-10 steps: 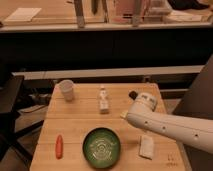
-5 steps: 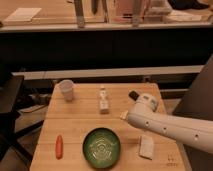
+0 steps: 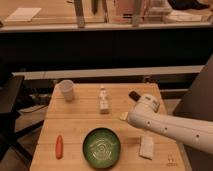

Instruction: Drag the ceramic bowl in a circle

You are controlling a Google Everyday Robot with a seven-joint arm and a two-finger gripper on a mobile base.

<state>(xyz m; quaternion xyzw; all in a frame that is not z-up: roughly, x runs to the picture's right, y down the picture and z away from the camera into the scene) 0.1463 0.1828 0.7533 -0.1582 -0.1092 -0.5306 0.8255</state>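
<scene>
Camera view, from the left: an orange carrot-like piece (image 3: pixel 59 146) at the wooden table's (image 3: pixel 80 120) front, a white cup (image 3: pixel 66 90) behind it. In the centre, the ceramic bowl (image 3: pixel 102 147) sits near the front edge, with a small pale bottle (image 3: pixel 103 99) upright behind. On the right, the gripper (image 3: pixel 134 96) hangs over the table, well apart from the bowl; whether it's spread or closed, I cannot tell. A white packet (image 3: pixel 146 147) lies below the arm.

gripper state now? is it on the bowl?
Gripper: cannot be told whether open or closed. It sits beyond and to the right of the ceramic bowl, apart from it, not touching.
</scene>
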